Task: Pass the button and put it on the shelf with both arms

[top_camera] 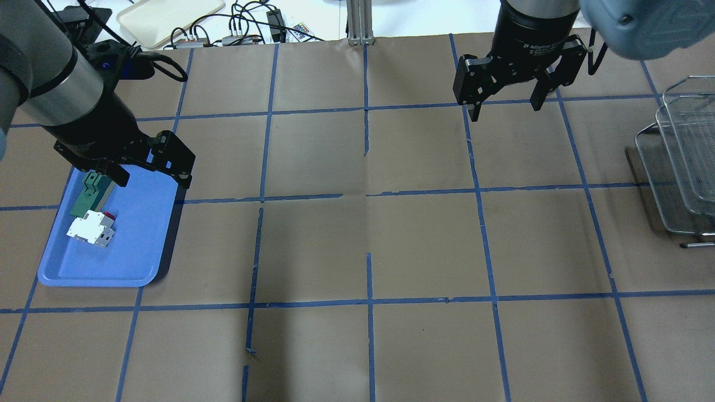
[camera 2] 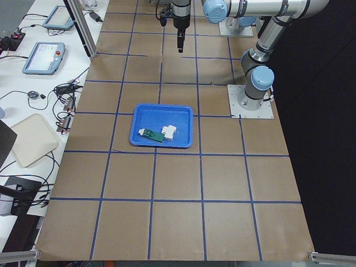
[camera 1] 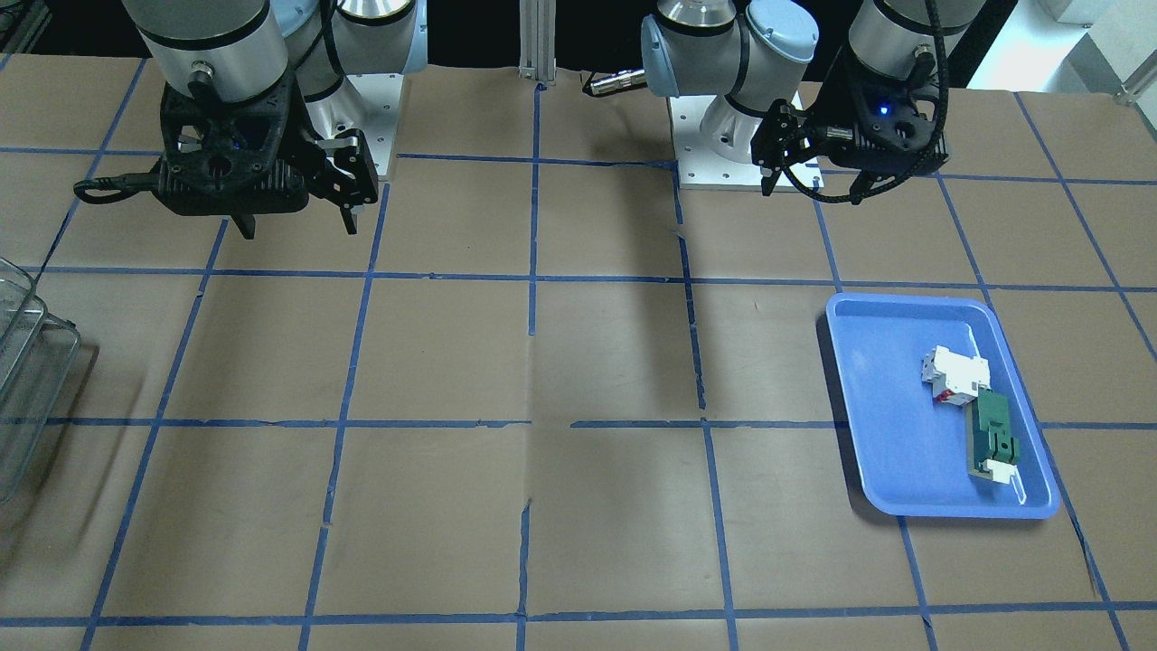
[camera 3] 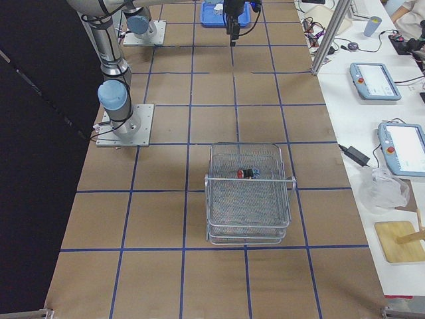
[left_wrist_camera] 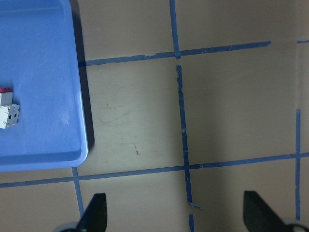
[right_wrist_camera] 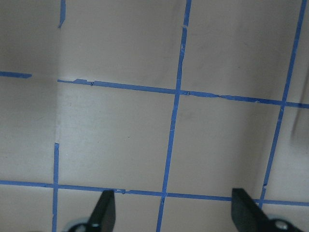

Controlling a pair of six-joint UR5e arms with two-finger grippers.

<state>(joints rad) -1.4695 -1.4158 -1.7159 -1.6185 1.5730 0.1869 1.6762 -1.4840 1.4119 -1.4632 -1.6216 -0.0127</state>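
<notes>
Inside the shelf [camera 3: 250,211], at the 3 o'clock edge of the tabletop [top_camera: 368,240] in the overhead view, the button [camera 3: 248,173] lies on its side. L arm [top_camera: 67,106] hangs beside the blue tray [top_camera: 128,245] at 9 o'clock, jaws apart, empty. R arm [top_camera: 530,28] hangs near 1 o'clock, jaws apart, empty. White-and-red block [top_camera: 89,230] & green-and-white part [top_camera: 86,198] lie side by side in the tray.

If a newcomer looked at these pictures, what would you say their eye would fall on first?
The bright blue tray at the robot's left end of the table, holding a white block and a green part, stands out most. At the opposite end, the wire shelf has the red button lying inside it. The left gripper and right gripper hang open and empty.
</notes>
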